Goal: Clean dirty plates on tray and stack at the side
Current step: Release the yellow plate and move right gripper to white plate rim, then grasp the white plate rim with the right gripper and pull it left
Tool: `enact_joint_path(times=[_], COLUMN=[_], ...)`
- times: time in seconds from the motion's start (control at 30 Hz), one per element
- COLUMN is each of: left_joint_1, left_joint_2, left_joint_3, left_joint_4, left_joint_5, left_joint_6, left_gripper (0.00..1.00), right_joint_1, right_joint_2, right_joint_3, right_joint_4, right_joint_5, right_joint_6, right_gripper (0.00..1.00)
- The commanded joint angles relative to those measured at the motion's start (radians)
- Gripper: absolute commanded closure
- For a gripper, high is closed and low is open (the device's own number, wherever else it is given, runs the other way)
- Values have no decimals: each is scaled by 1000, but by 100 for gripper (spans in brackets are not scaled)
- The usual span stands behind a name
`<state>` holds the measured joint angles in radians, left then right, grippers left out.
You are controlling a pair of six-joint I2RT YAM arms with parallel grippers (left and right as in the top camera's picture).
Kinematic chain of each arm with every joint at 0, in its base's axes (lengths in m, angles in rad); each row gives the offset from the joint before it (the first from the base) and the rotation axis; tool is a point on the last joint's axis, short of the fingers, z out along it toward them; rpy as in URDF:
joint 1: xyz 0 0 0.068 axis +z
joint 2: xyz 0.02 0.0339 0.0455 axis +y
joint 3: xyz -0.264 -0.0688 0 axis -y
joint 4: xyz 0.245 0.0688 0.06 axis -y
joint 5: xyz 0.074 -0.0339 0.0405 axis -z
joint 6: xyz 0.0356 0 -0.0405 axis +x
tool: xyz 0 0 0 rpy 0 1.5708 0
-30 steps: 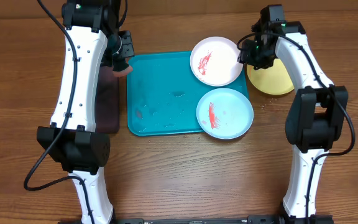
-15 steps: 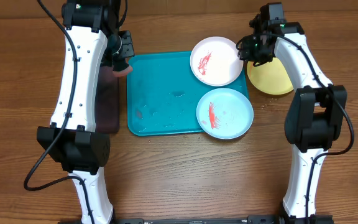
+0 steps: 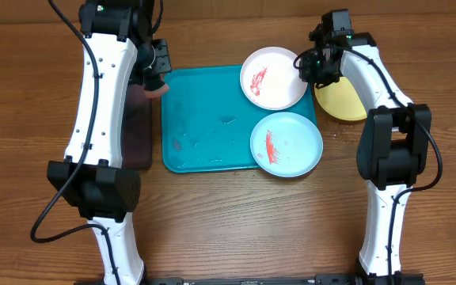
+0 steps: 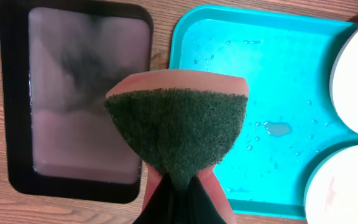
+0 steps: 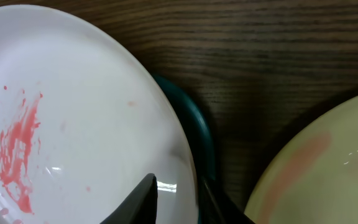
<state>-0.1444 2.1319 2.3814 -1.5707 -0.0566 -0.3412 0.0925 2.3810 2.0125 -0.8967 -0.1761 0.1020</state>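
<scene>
A white plate [image 3: 273, 77] with a red smear lies over the far right corner of the turquoise tray [image 3: 204, 119]. My right gripper [image 3: 311, 67] is closing on this white plate's [image 5: 73, 124] right rim, one finger on the plate and one outside the rim; right gripper [image 5: 179, 190]. A pale mint-blue plate [image 3: 286, 144], also smeared red, overhangs the tray's near right corner. A yellow plate [image 3: 347, 103] rests on the table right of the tray. My left gripper [image 4: 179, 186] is shut on a green-faced sponge [image 4: 179, 124] above the tray's left edge.
A black tray [image 4: 79, 93] lies left of the turquoise tray, partly under my left arm. Water drops dot the turquoise tray's floor [image 4: 260, 74]. The yellow plate [image 5: 316, 162] lies close to the right gripper.
The right gripper has moved left and narrowed its jaws onto the white plate's rim; the plate has shifted slightly left. The left arm and sponge have not moved.
</scene>
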Motion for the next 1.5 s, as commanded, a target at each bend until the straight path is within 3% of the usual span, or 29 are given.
enact_joint_path(times=[0.0, 0.27, 0.57, 0.8, 1.07, 1.27, 1.47], left_joint_1=[-8, -8, -8, -8, -8, -28, -75], left_joint_2=[-6, -6, -6, -6, -6, 6, 7], left_joint_3=[9, 9, 9, 9, 9, -2, -156], left_joint_4=[4, -1, 5, 4, -3, -2, 90], left_joint_5=[5, 5, 5, 5, 5, 6, 16], left_joint_6=[-15, -14, -14, -14, -14, -13, 8], left_gripper=[96, 96, 96, 96, 96, 96, 96], right_joint_1=[4, 19, 111, 218, 296, 327, 328], right_joint_2=[19, 16, 6, 6, 6, 12, 61], right_joint_3=[-18, 2, 112, 89, 83, 81, 81], right_joint_4=[1, -43, -201, -265, -287, -262, -232], right_joint_5=[3, -9, -10, -12, -21, -73, -136], right_joint_6=[-5, -5, 6, 40, 158, 160, 152], right_gripper=[80, 96, 96, 96, 96, 92, 96])
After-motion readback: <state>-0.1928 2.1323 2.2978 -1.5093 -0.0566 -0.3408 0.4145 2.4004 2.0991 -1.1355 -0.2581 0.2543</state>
